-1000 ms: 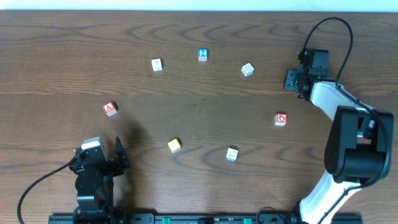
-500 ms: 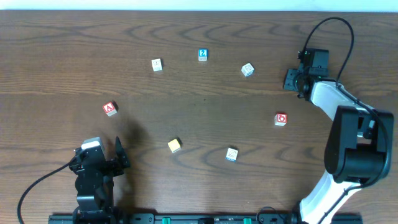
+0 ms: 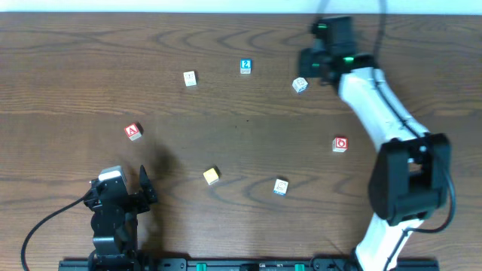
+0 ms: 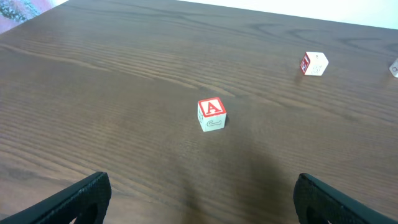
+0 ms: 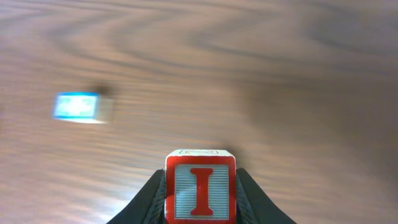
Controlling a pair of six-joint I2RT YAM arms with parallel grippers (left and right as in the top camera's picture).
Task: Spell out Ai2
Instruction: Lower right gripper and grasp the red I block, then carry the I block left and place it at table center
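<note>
My right gripper [image 3: 309,66] is at the far right-centre of the table and is shut on a red-framed block with the letter I [image 5: 200,193], held above the wood. The held block is hidden in the overhead view. The blue "2" block [image 3: 245,66] lies to its left and shows blurred in the right wrist view [image 5: 78,107]. The red "A" block [image 3: 133,132] lies at the left, ahead of my left gripper [image 3: 143,188] in the left wrist view [image 4: 212,114]. My left gripper [image 4: 199,205] is open and empty near the front edge.
A pale block [image 3: 300,84] lies just below my right gripper. A white block [image 3: 190,78] lies at the far left-centre, a yellow block [image 3: 212,176] and a light block [image 3: 280,187] near the front, a red block [image 3: 340,144] at the right.
My right arm has swung from the right side of the table up and to the left, toward the far centre. The left arm and the loose blocks have not moved.
</note>
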